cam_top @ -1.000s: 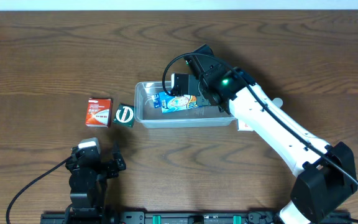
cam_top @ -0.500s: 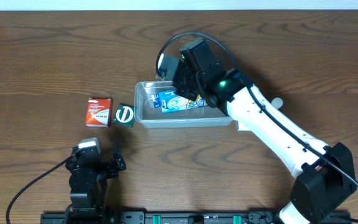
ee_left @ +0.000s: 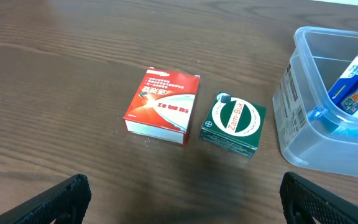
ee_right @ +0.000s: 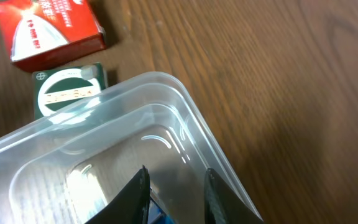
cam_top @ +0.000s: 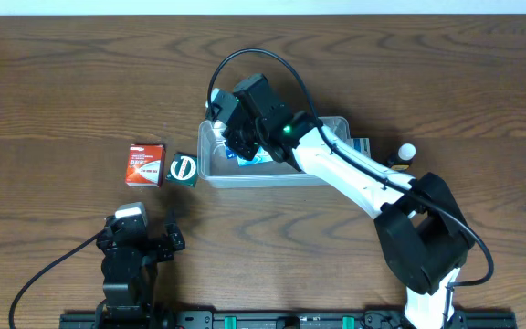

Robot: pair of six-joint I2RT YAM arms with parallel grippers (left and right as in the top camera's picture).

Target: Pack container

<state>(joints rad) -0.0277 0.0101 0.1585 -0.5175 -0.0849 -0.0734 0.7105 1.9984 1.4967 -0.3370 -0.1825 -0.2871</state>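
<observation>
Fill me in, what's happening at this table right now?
The right hand hangs open over the left end of the clear container, where blue cartons already lie. A red box and a green box sit on the table beside it, not yet packed. The left hand is open, holding nothing.

Here sit one container (ee_left: 298, 118), at least two blue cartons (ee_left: 353, 87), one red box (ee_left: 163, 104), one green box (ee_left: 234, 123).

Robot lab: wooden table (cam_top: 62, 73), mounting rail (cam_top: 272, 321), white arm (cam_top: 354, 174).
</observation>
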